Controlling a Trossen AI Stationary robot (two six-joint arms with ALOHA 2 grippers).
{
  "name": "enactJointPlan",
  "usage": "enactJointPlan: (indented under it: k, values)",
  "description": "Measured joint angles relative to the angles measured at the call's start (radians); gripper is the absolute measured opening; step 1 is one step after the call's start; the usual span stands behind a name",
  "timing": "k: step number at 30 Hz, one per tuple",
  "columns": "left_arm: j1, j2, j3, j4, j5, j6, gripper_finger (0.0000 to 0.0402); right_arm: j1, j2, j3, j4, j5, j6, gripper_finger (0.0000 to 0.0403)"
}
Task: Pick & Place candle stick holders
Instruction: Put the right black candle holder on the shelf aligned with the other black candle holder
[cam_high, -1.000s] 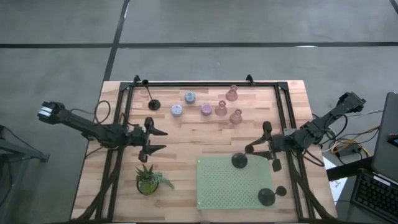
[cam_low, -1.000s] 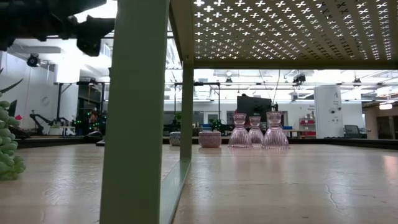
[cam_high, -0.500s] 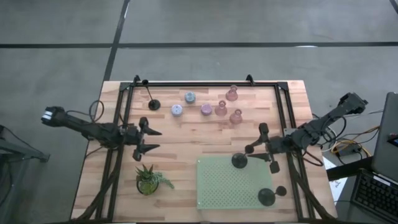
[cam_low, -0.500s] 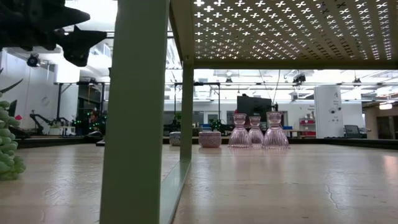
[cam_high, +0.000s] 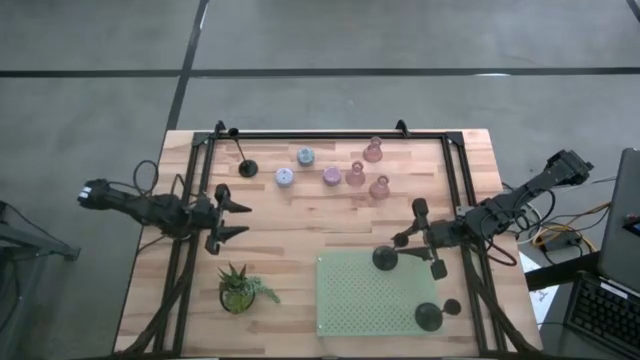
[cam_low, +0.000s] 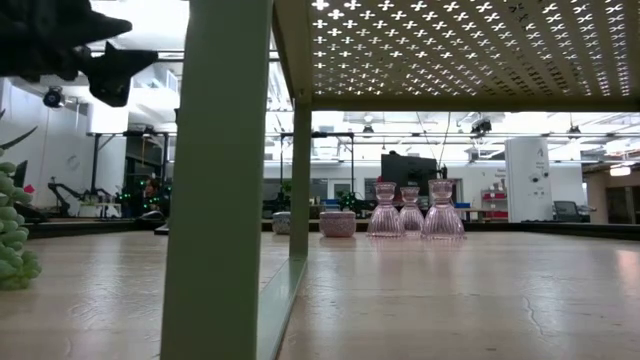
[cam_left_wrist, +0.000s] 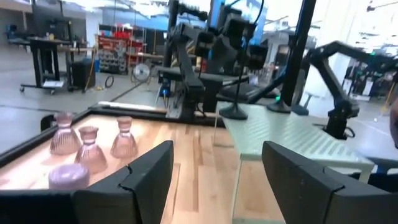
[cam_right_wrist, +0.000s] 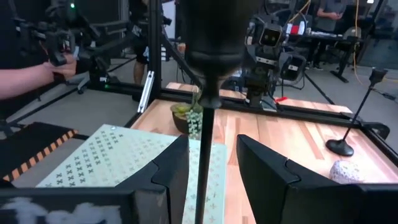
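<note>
Two black candle stick holders (cam_high: 385, 258) (cam_high: 430, 317) stand on their round bases on the green perforated stand (cam_high: 350, 300). My right gripper (cam_high: 413, 240) is open and level. Its fingers stand on either side of the nearer holder's thin stem (cam_right_wrist: 204, 155), below its cup (cam_right_wrist: 211, 37), with a gap on both sides. A third black holder (cam_high: 247, 168), pink bell-shaped holders (cam_high: 355, 174) and short lilac and pale-blue ones (cam_high: 284, 177) stand on the table at the far side. My left gripper (cam_high: 236, 218) hovers open and empty at the left.
A small green potted plant (cam_high: 240, 288) stands near the front left. A black frame (cam_high: 320, 135) runs along the table's far edge and down both sides. A person's hand (cam_right_wrist: 31, 74) shows beyond the table.
My left gripper has drawn back toward the table's left edge, staying open and level. The holders and the stand have not moved.
</note>
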Motion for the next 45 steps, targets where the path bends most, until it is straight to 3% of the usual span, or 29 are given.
enactJointPlan:
  k: [10, 16, 36, 45]
  values:
    - [0.0, -0.091, 0.001, -0.161, -0.024, -0.029, 0.025, 0.0, 0.008, 0.0, 0.008, 0.0, -0.018, 0.0069]
    - [0.0, -0.133, -0.047, -0.167, -0.037, -0.046, 0.025, -0.005, 0.008, 0.0, 0.008, 0.0, -0.018, 0.0044]
    - [0.002, -0.143, -0.073, -0.134, -0.056, -0.05, 0.025, -0.006, 0.004, 0.0, 0.006, -0.001, -0.025, 0.0037]
    - [0.002, -0.14, -0.074, -0.131, -0.057, -0.051, 0.025, -0.006, -0.002, 0.0, 0.002, -0.026, -0.022, 0.0013]
